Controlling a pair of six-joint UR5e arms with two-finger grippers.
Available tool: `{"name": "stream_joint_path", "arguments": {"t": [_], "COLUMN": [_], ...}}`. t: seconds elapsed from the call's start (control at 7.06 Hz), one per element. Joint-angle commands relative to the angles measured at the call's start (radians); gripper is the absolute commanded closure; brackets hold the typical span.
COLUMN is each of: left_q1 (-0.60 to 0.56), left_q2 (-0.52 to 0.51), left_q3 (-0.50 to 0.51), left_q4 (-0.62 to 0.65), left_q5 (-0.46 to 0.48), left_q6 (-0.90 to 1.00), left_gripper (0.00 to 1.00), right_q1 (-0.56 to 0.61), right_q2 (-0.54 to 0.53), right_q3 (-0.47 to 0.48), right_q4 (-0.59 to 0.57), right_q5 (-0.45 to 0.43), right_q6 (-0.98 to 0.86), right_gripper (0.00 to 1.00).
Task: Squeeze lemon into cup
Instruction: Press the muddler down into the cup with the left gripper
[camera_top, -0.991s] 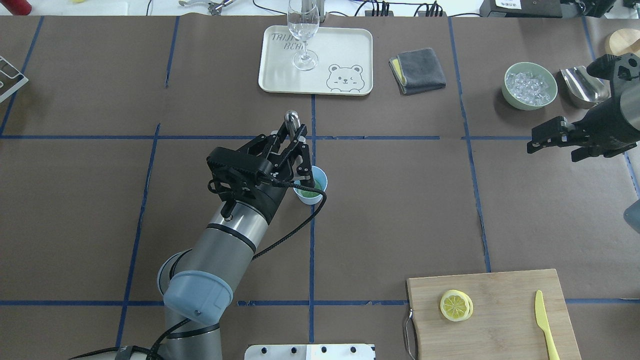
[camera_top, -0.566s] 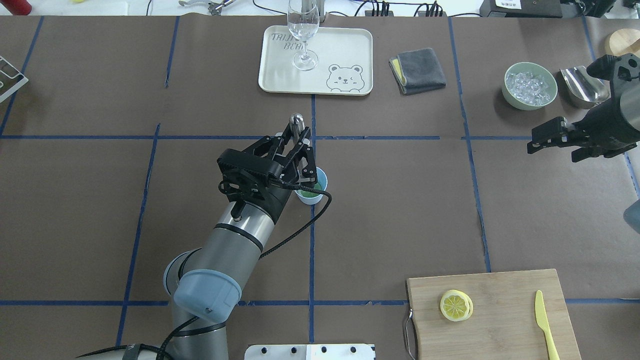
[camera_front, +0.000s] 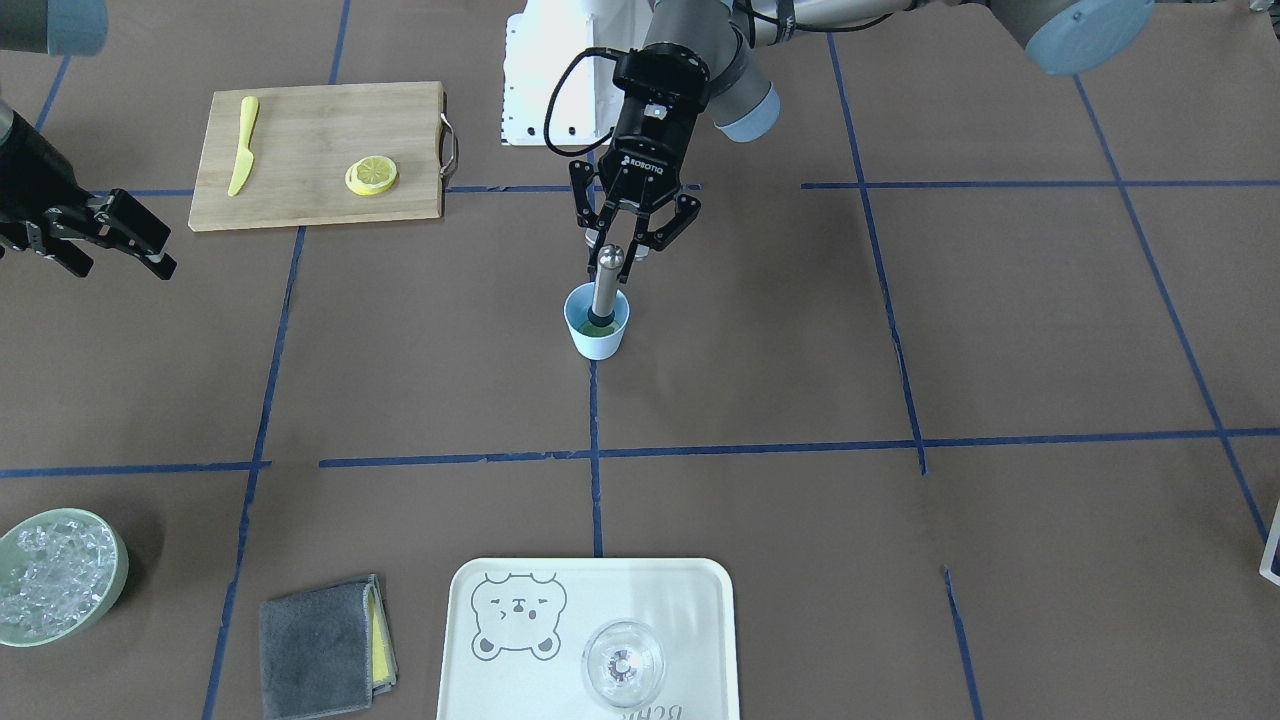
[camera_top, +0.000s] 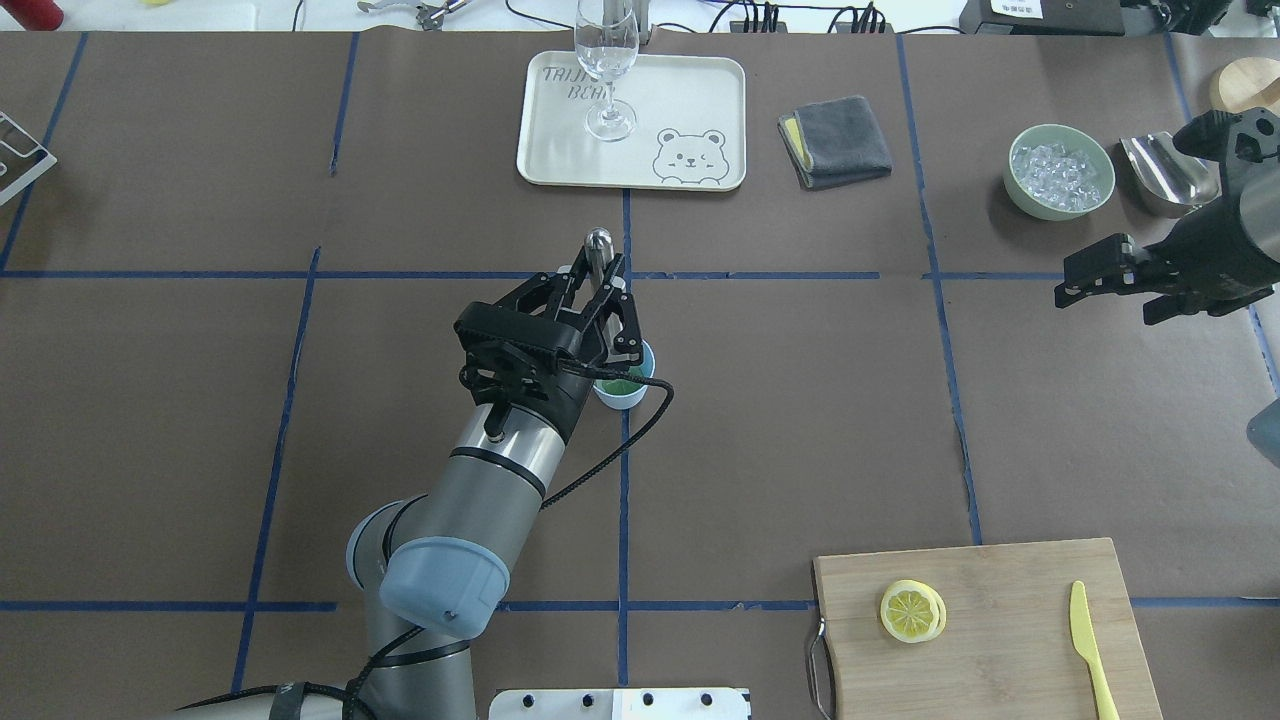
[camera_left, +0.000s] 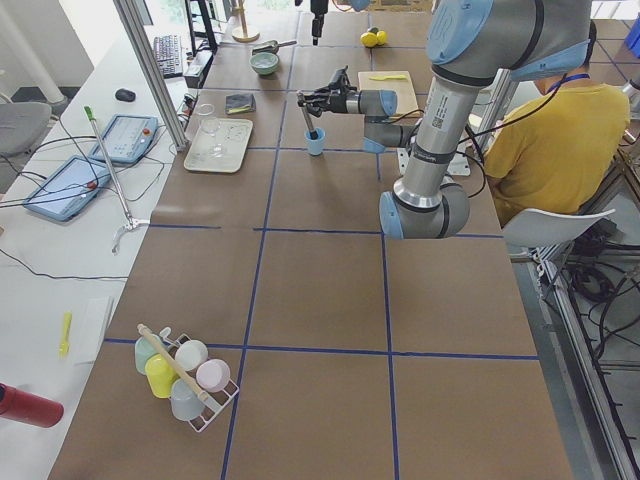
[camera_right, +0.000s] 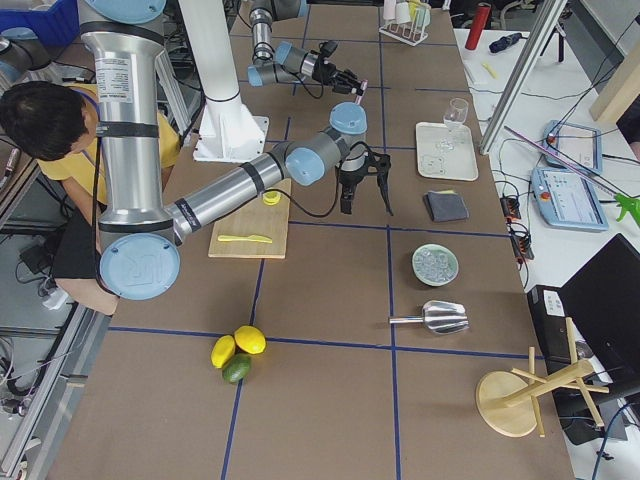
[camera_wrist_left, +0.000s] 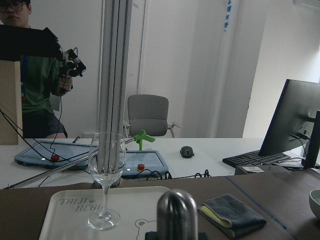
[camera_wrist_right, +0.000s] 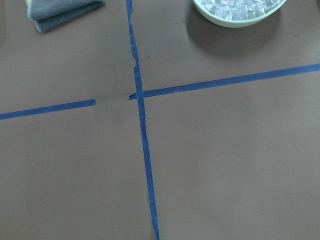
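The pale blue cup (camera_front: 597, 338) stands at the table's middle with green contents and a steel muddler (camera_front: 606, 280) leaning in it. In the overhead view the cup (camera_top: 632, 392) is partly hidden under my left wrist. My left gripper (camera_front: 625, 245) is at the muddler's top with its fingers closed on it, gripping it. The muddler's rounded head (camera_wrist_left: 177, 215) fills the bottom of the left wrist view. The lemon slice (camera_top: 912, 611) lies on the wooden cutting board (camera_top: 1010, 660) at the near right, on a second slice. My right gripper (camera_top: 1100, 280) is open and empty, far right.
A yellow knife (camera_top: 1090, 650) lies on the board. A green bowl of ice (camera_top: 1058, 170), a metal scoop (camera_top: 1165, 172) and a grey cloth (camera_top: 835, 140) sit at the far right. A tray (camera_top: 690, 100) holds a clear glass (camera_top: 606, 60).
My left arm has shifted to the right, closer over the cup. The muddler's top has moved a little to the right. The right arm has not moved.
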Motion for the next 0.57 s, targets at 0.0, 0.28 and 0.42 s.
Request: {"name": "stream_joint_path", "arguments": {"t": [0.0, 0.28, 0.42], "left_q1": [0.006, 0.023, 0.024], "left_q2": [-0.009, -0.007, -0.009], "left_q3": [0.037, 0.058, 0.067], "left_q4": [-0.012, -0.015, -0.014], "left_q5": [0.001, 0.001, 0.001], "left_q6": [-0.004, -0.007, -0.008], "left_gripper": [1.00, 1.00, 1.00], "right_q1": [-0.002, -0.002, -0.002], "right_q2": [0.000, 0.002, 0.002], "right_q3": [-0.001, -0.004, -0.004], "right_q4": [-0.002, -0.002, -0.002], "right_q5": [0.001, 0.004, 0.004], "right_q6": [0.000, 0.000, 0.000], "right_gripper": [0.00, 0.00, 0.00]}}
